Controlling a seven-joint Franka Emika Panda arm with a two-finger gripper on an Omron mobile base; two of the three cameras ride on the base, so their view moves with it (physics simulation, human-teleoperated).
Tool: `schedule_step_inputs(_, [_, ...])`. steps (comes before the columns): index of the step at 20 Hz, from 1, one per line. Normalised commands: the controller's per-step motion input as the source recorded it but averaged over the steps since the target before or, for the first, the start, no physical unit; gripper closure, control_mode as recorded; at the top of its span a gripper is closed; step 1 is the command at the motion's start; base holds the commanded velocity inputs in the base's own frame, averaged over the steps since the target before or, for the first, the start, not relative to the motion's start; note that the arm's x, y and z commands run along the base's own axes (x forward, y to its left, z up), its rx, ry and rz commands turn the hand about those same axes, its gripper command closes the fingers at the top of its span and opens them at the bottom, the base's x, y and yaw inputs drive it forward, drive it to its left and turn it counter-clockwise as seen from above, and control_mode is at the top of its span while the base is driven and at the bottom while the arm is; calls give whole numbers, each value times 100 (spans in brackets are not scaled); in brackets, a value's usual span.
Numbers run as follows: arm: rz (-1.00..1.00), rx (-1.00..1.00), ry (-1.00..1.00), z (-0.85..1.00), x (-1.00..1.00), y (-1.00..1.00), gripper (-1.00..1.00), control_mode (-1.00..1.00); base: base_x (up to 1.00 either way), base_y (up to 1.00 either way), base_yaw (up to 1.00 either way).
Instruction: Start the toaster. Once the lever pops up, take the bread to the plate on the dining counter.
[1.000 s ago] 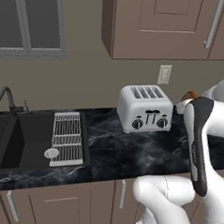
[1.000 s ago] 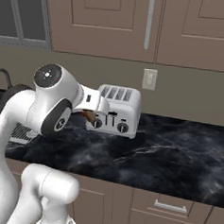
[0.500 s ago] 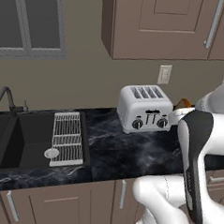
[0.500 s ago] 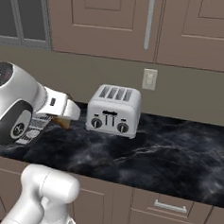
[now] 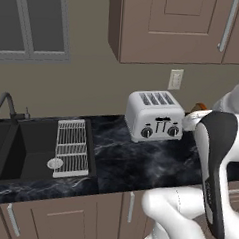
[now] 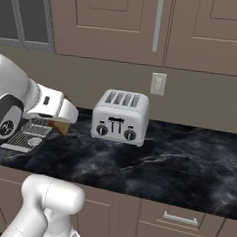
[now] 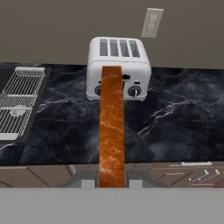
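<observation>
The silver four-slot toaster [image 5: 154, 116] [image 6: 120, 116] [image 7: 138, 72] stands on a black marble counter against the wall, its slots empty. My gripper [image 7: 112, 181] [image 6: 59, 122] is shut on the bread [image 7: 112, 127], a brown toasted slice seen edge-on and sticking out toward the toaster. In the right base view the bread [image 6: 61, 128] hangs above the counter, well to the left of the toaster and clear of it. A small piece of the bread [image 5: 200, 107] peeks out behind my arm in the left base view. The plate and the dining counter are out of view.
A black sink [image 5: 19, 148] with a faucet [image 5: 4, 104] and a white wire rack [image 5: 71, 146] [image 7: 19, 103] lies left of the toaster. Wall cabinets [image 6: 147, 27] hang overhead. An outlet [image 6: 158, 83] is on the wall behind the toaster.
My arm has swung and drawn the hand with the bread back from beside the toaster, toward the left in the right base view. The toaster has not moved.
</observation>
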Motion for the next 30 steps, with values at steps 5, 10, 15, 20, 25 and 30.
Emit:
schedule_step_inputs(5, [0,2,3,6,-20,-9,100,-100,0,0,0])
schedule_step_inputs(10, [0,1,1,0,-16,-3,100,-100,0,0,0])
schedule_step_inputs(15, [0,1,0,0,-9,0,100,-100,0,0,0])
schedule_step_inputs(20, [0,0,0,0,-14,0,100,-100,0,0,0])
schedule_step_inputs(25, [0,0,0,0,0,0,100,100,-52,0,0])
schedule_step_inputs(30, [0,0,0,0,0,0,100,100,-62,2,17])
